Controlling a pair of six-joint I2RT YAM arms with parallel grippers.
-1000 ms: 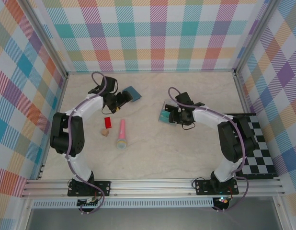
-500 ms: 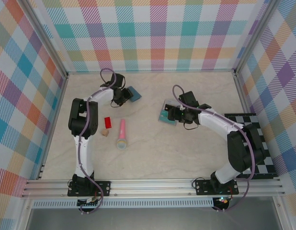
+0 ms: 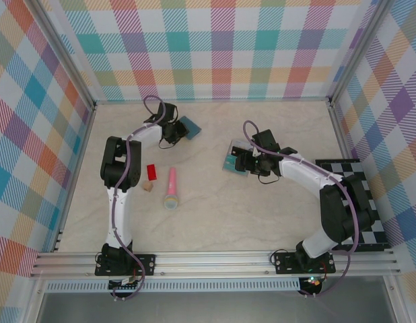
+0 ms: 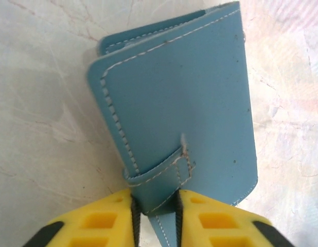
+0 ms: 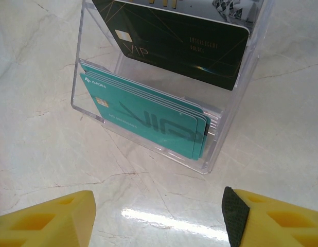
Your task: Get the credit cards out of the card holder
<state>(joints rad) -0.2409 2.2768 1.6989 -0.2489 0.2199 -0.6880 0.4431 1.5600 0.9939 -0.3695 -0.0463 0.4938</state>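
Hovering close over the table [image 3: 262,222], the right hand [image 5: 159,213] is holding its fingers wide apart, gripping nothing, and facing a clear stand [image 5: 97,46] that is sitting beyond and to the right of the pink stick [image 3: 171,187]. The cards [image 5: 148,121] are standing in it: teal ones stacked in the front slot, a black card [image 5: 184,41] leaning behind. That wide spread is probably meant to straddle a card's long edge.

Farther off, beyond the pink stick and slightly right of it, the left hand [image 4: 154,211] is pinching the wallet [image 4: 190,87], fingers clamped on its near edge right at the strap [image 4: 164,167]. The wallet is lying folded shut, so the pinch is likely meant to steady or lift it before opening. Whether any card is sitting inside cannot be told.

A checkered mat [image 3: 361,202] is lying far right of the pink stick. A tan scrap [image 3: 147,188] and a red block [image 3: 151,172] are lying just left of it, apart from both hands. Nothing is lying between either hand and its target. The stand's front lip and walls are hemming in the teal cards, and the strap is keeping the wallet's flap down.
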